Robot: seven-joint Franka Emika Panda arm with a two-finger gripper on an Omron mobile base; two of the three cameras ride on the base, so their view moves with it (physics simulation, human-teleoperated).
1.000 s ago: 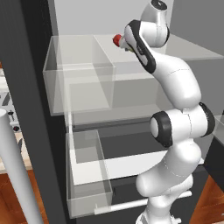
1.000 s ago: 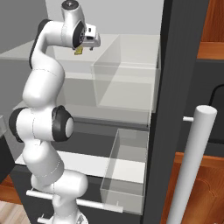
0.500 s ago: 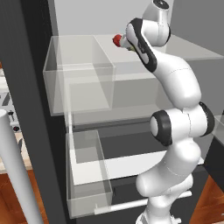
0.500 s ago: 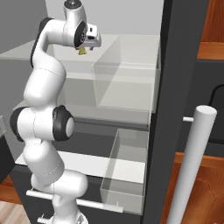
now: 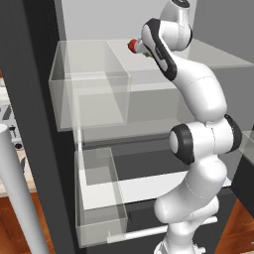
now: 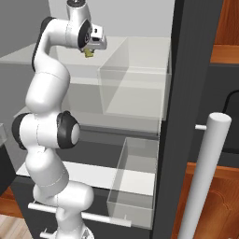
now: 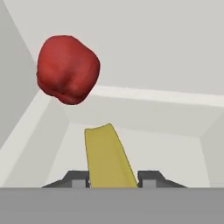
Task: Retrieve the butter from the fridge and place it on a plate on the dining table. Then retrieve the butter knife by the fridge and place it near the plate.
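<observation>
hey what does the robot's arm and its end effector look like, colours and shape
The arm is a chain of rounded glossy white segments joined by dark grey-black joint rings and caps. It widens toward a bulky elbow and narrows again at the wrist. The end effector is a small white block with two short dark finger tips. No loose cables are visible.
</observation>
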